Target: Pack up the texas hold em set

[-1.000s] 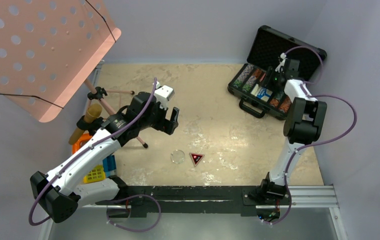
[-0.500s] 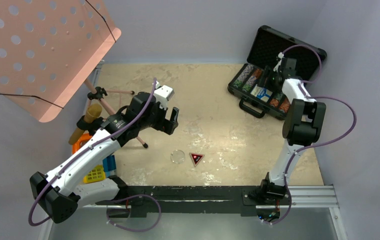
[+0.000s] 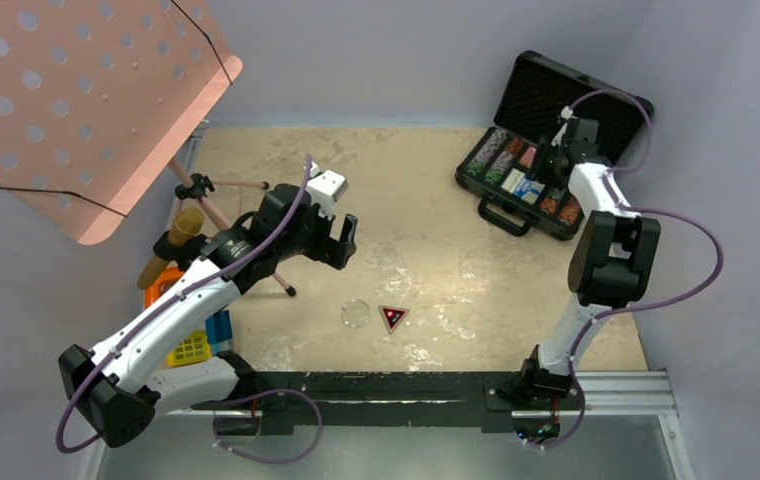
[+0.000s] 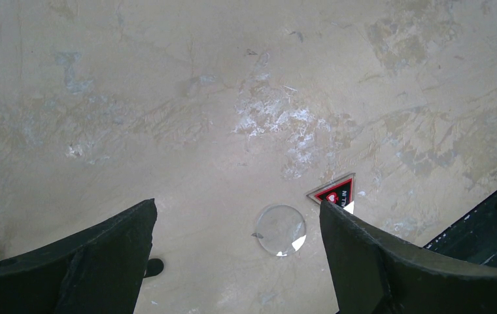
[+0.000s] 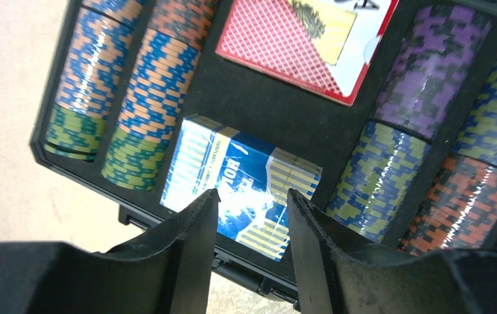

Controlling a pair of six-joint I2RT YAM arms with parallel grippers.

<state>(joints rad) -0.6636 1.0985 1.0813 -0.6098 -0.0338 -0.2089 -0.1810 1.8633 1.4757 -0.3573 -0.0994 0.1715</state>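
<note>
One open black briefcase (image 3: pixel 546 95) sits at the worktop's (image 3: pixel 426 200) far right corner. It holds two card decks, a red deck (image 5: pixel 298 49) and a blue deck (image 5: pixel 246 163), between four rows of chips (image 5: pixel 148 91). One clear button (image 3: pixel 356 313) and one triangular marker (image 3: pixel 392 317) lie just beside each other on the near worktop. The left claw (image 4: pixel 237 206) hangs above them, spread wide and empty. The right claw (image 5: pixel 251 194) hovers over the blue deck, jaws slightly apart, gripping nothing. Since a second ago, the right arm's elbow has swung outward; the left arm, button and marker are unchanged.

The button (image 3: pixel 356 313) lies just left of the marker (image 3: pixel 393 317) on the table (image 3: pixel 436 230).
</note>
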